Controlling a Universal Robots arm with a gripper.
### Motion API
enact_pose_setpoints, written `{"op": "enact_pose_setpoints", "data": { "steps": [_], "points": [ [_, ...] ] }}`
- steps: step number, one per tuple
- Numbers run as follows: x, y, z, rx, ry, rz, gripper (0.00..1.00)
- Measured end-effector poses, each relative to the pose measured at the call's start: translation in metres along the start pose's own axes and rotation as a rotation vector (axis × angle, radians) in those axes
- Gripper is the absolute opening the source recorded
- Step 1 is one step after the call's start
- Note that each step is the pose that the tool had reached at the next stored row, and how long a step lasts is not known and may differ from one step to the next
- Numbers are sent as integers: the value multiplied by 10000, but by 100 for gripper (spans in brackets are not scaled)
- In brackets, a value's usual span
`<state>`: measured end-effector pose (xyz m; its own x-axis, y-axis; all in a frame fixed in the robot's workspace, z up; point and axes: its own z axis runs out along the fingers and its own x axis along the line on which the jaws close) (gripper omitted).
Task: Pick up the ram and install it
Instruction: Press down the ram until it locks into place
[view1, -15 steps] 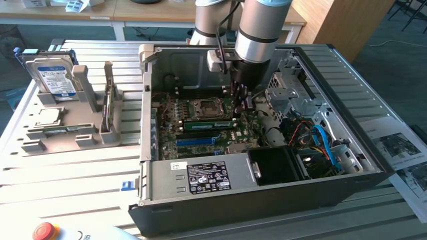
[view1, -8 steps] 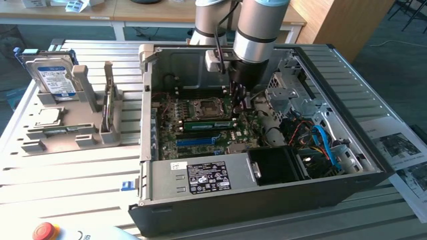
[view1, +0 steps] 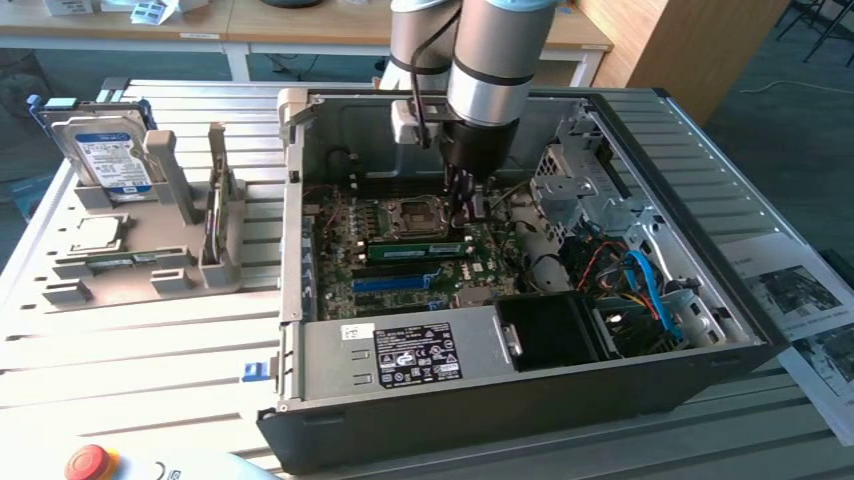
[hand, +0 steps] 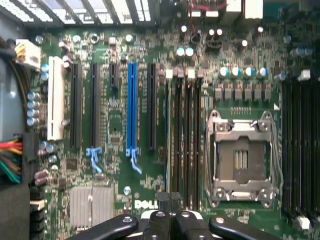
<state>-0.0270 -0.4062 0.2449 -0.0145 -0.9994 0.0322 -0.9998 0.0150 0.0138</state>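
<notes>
The ram (view1: 416, 245), a long green stick with dark chips, stands on edge in a slot of the motherboard (view1: 400, 290) inside the open computer case (view1: 534, 385). My gripper (view1: 465, 207) hangs just above the ram's end toward the exterior view's right, close to it; contact cannot be told. In the wrist view the gripper (hand: 170, 201) is shut, its black fingers (hand: 159, 220) pressed together with nothing between them. It sits over the row of black memory slots (hand: 185, 135) beside the processor socket (hand: 241, 157).
A grey holder (view1: 147, 250) at the exterior view's left carries a hard drive (view1: 104, 150) and a thin upright board (view1: 218, 190). Drive cages and cables (view1: 627, 270) crowd the case's right side. The power supply (view1: 414, 355) lies at the front. Papers (view1: 807, 300) lie outside.
</notes>
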Motion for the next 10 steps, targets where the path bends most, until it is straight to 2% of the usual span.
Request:
{"op": "enact_pose_setpoints", "data": {
  "steps": [10],
  "points": [
    [3,238,4,15,0,1,10]
  ]
}}
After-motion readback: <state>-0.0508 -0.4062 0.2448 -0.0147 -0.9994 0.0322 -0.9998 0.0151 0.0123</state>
